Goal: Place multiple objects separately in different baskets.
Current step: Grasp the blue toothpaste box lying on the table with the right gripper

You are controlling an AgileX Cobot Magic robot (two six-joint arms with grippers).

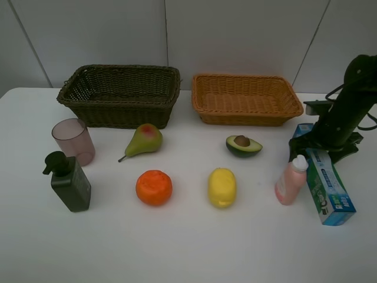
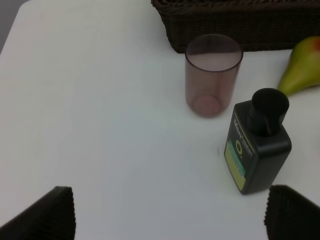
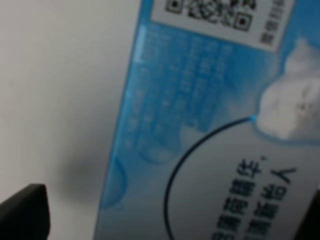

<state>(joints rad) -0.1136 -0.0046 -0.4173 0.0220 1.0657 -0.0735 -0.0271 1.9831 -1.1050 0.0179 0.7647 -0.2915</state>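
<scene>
Blue-green toothpaste box (image 3: 210,125) is filling the right wrist view. It is lying flat near the right edge of the worktop (image 1: 188,253), directly under our right tool (image 1: 324,146). That tool's jaws are standing wide apart astride the box's far end and grasping nothing. We cannot tell whether they are touching the carton.

Our left tool (image 2: 170,215) is likewise hanging released and empty, by the left edge. The dark green pump bottle (image 2: 257,150) and translucent pink cup (image 2: 212,75) are standing just ahead of it.

We are judging the small pink bottle (image 1: 290,184) to be the main risk. It is standing upright just beside the box's long side, so a carton swinging as it rises could be tipping it over. Gripping so near one end, we are also risking a drooping or slipping box. A sideways nudge could be sending it off the right edge.

Outward, the avocado half (image 1: 244,145), lemon (image 1: 222,187), orange (image 1: 154,187) and pear (image 1: 145,140) are lying well apart across the middle. The orange-tan basket (image 1: 247,118) and dark basket (image 1: 118,109) are sitting along the far edge, both looking empty. Bare room is lying open along the near edge.
</scene>
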